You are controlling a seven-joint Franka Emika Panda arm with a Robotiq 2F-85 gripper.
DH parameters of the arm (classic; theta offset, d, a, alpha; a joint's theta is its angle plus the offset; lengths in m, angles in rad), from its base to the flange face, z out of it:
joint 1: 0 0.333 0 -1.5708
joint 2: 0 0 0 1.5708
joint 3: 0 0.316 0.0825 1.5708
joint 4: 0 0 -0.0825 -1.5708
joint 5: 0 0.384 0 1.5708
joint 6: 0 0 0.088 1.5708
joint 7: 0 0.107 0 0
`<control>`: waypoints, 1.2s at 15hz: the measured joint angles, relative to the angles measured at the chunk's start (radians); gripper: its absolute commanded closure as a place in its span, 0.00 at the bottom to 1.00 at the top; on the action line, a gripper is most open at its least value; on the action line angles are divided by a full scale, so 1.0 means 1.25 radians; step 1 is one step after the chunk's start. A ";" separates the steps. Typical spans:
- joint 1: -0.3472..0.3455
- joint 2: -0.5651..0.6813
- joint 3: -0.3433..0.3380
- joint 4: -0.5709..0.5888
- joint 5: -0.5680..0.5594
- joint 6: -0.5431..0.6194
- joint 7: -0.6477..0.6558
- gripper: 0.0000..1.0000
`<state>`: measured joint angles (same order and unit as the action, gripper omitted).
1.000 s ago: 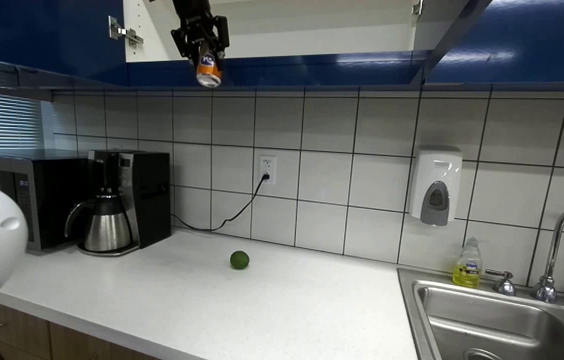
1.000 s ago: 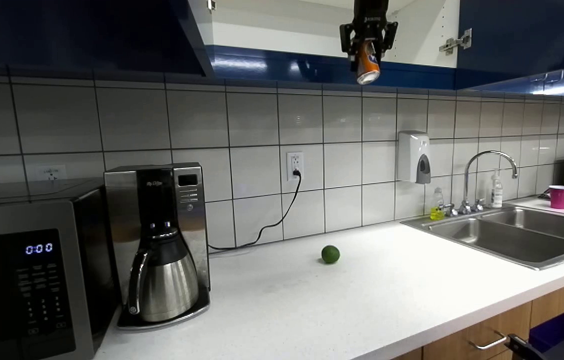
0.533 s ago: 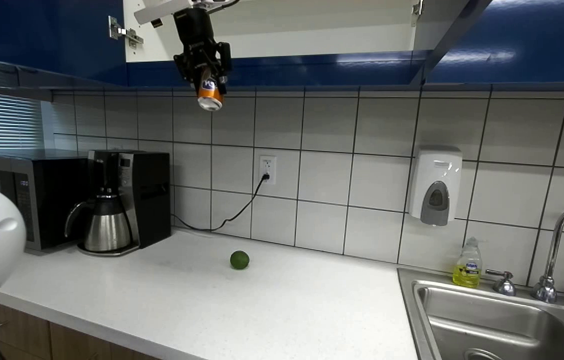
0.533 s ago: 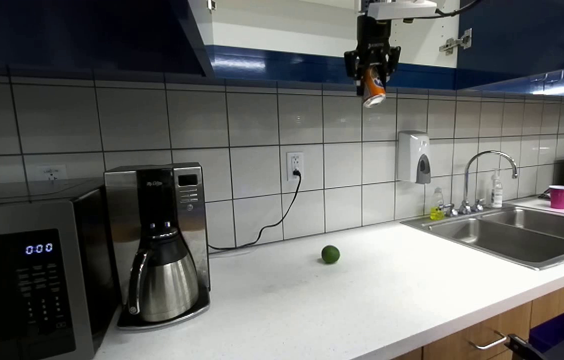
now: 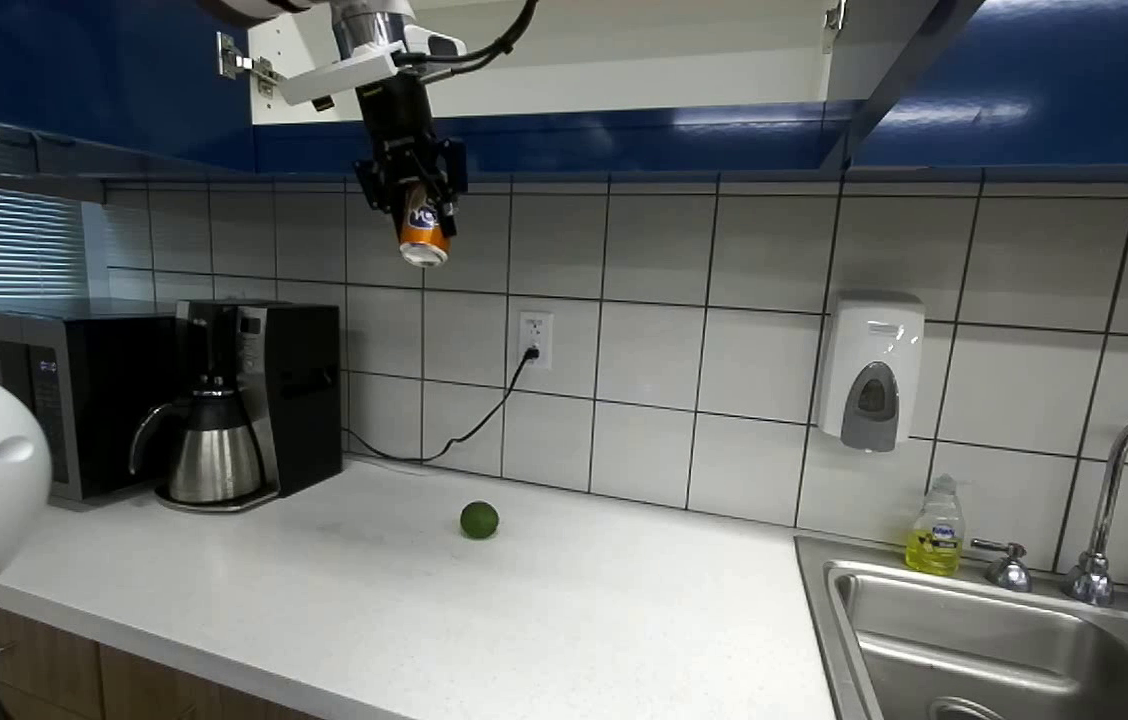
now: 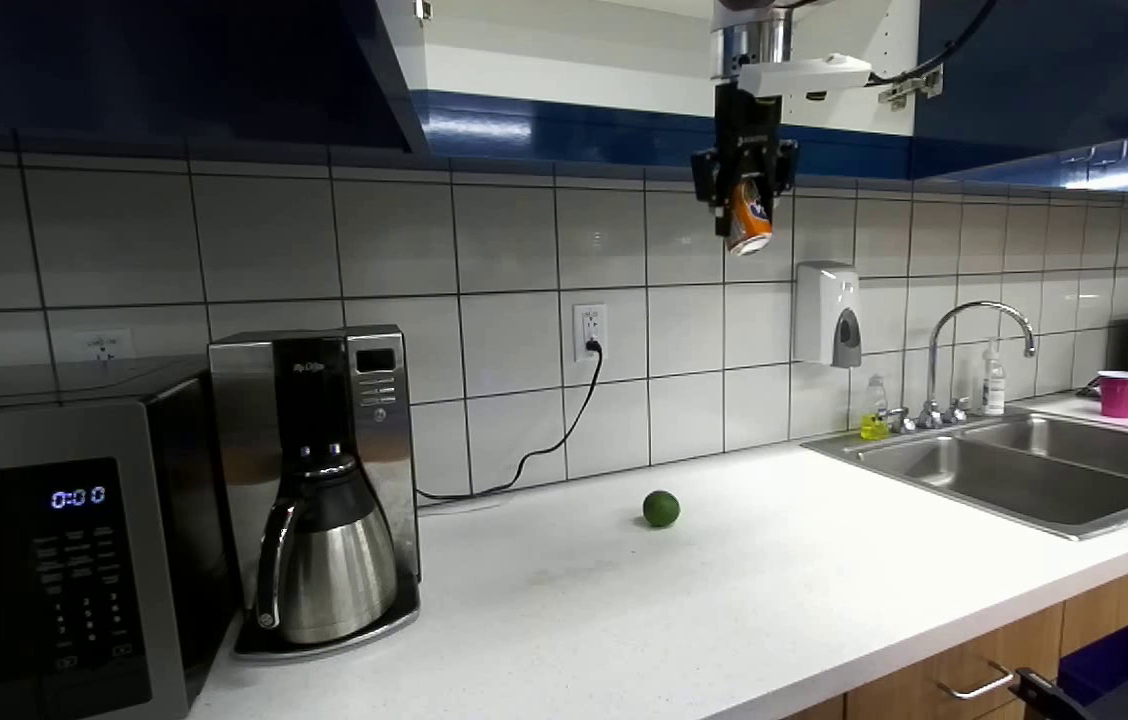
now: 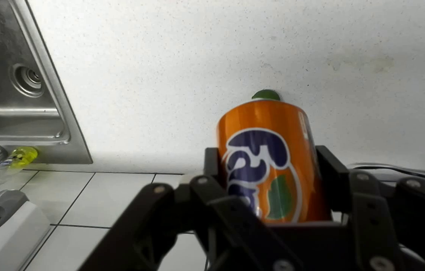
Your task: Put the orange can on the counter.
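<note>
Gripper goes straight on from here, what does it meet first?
Probably the counter, touched first by the orange Fanta can in the gripper. The green ball lies close to that downward line, partly hidden behind the can in the wrist view; depth is unclear, so it might be hit instead.

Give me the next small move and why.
Probably lower the orange can toward the counter, aiming beside the green ball: the fingers hold the can high above the counter, and in the wrist view the can partly hides the ball.
</note>
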<state>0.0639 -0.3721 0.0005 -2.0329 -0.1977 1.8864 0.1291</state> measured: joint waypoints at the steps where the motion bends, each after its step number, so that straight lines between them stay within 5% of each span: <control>1: -0.001 0.000 -0.002 -0.014 0.000 0.012 0.000 0.62; 8: -0.029 0.028 -0.027 -0.111 0.000 0.125 0.000 0.62; 18: -0.075 0.200 -0.044 -0.190 -0.005 0.329 0.000 0.62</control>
<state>-0.0304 -0.1216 -0.0539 -2.2709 -0.2036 2.2976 0.1290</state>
